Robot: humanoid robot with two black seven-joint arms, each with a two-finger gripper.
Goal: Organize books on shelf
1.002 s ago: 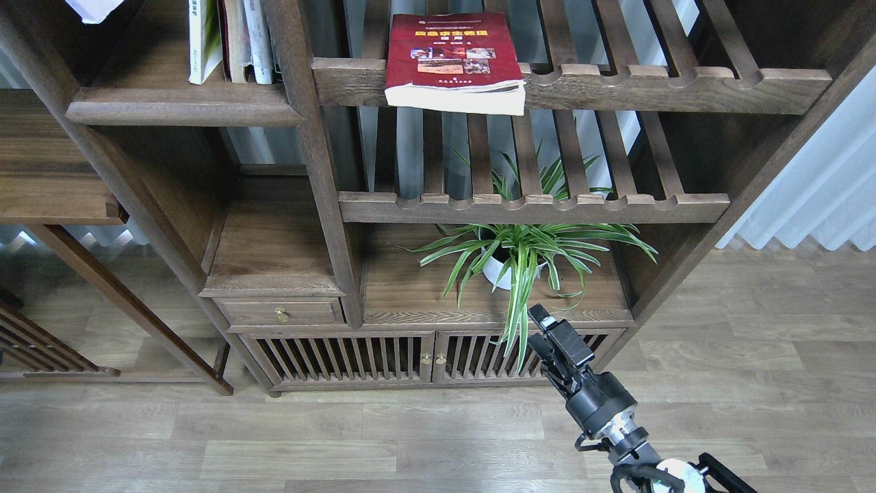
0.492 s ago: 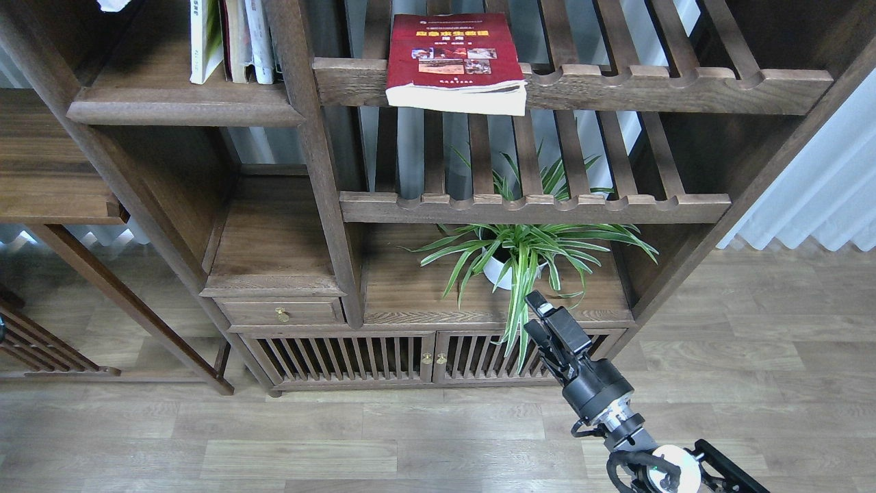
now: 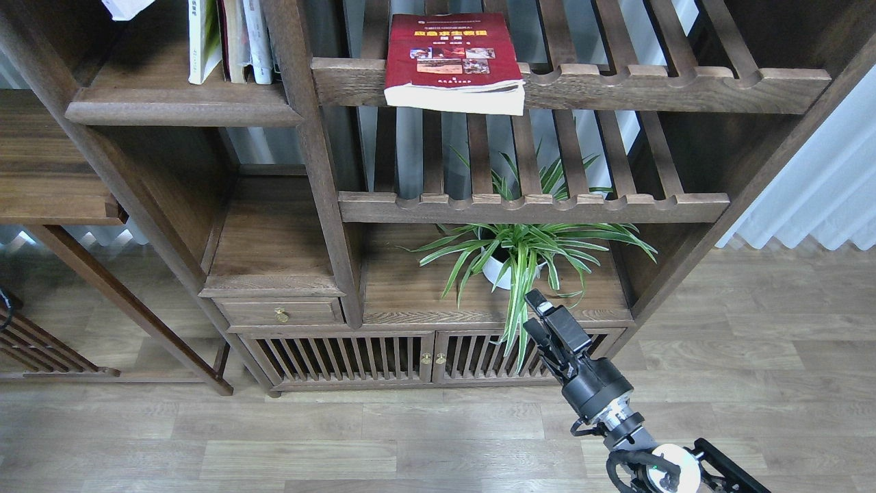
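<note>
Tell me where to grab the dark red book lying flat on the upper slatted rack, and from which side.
Grip the dark red paperback book at its near page edge, coming from the front: that edge overhangs the scalloped wooden front rail, leaving room for one claw finger above and one below.

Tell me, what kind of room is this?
Probably a living room or study: a tall wooden bookcase holding books, a potted plant, wood-plank floor and pale curtains.

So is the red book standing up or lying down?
Lying down. The dark red book lies flat, cover up, on the slatted rack, its page edge poking past the front rail.
</note>
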